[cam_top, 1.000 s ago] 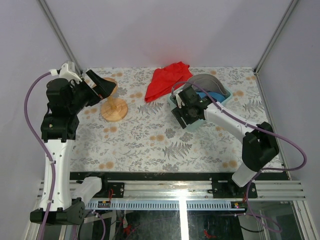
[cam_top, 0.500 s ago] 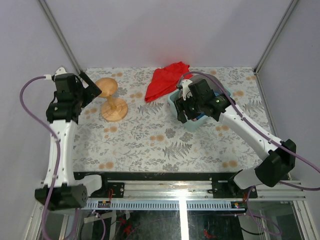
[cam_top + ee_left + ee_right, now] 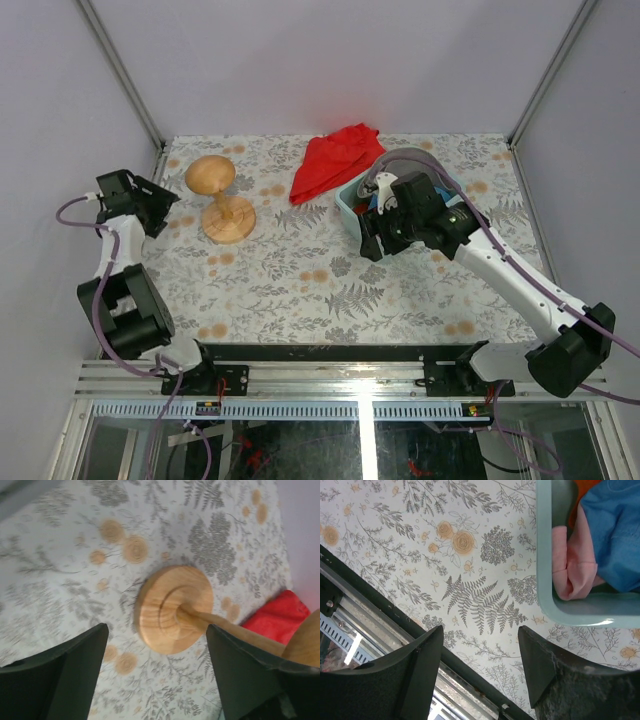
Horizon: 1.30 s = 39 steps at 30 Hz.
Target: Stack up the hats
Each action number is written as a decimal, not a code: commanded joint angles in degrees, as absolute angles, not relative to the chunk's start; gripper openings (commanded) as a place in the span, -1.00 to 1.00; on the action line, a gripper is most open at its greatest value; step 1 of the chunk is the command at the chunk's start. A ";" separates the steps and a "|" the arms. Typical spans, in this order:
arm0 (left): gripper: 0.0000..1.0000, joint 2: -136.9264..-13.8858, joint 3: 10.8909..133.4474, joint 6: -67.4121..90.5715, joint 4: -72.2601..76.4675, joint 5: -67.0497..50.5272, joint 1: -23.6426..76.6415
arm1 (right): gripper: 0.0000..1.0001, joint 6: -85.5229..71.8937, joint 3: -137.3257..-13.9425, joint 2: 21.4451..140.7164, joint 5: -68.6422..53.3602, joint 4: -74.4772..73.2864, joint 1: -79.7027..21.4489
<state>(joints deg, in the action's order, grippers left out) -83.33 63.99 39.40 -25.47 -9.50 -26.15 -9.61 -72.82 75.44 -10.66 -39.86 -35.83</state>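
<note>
The hats lie bunched in a teal bin (image 3: 545, 555). The right wrist view shows a pink hat (image 3: 575, 565), a blue hat (image 3: 615, 530) and a sliver of an orange hat (image 3: 583, 500). In the top view my right arm covers most of the bin (image 3: 347, 205), and a grey hat's (image 3: 412, 158) edge shows behind it. My right gripper (image 3: 479, 640) hangs open over the floral table just in front of the bin (image 3: 368, 240), holding nothing. My left gripper (image 3: 162, 205) is open and empty at the far left (image 3: 156, 640), pointing at the wooden stand.
The round-topped wooden stand (image 3: 215, 195) rises left of centre, its base (image 3: 175, 610) ahead of the left fingers. A flat red cloth (image 3: 335, 160) lies at the back, beside the bin. The table's dark front edge and metal rail (image 3: 380, 610) run below the right gripper.
My left arm has pulled back from the wooden stand to the table's left edge, its jaws narrowing slightly. My right arm has risen higher over the bin.
</note>
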 commanded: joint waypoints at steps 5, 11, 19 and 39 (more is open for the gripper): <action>-0.20 -100.43 65.77 40.33 -2.32 -26.24 -25.98 | 0.33 -13.38 -70.81 73.48 -11.95 -39.68 -35.60; -0.27 -109.12 68.83 37.67 -1.16 -30.13 -25.90 | 0.31 -17.39 -69.63 72.69 -12.42 -37.64 -35.60; -0.27 -117.97 73.50 37.99 3.15 -30.43 -25.62 | 0.26 -21.08 -68.20 71.85 -13.71 -38.12 -35.60; -0.32 -116.49 65.84 39.28 4.81 -29.90 -17.65 | 0.34 -24.26 -74.71 76.42 3.98 -41.46 -34.74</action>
<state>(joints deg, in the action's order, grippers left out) -119.33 70.43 39.07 4.19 -30.04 -18.68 -23.70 -69.47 74.26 -3.36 -40.27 -35.66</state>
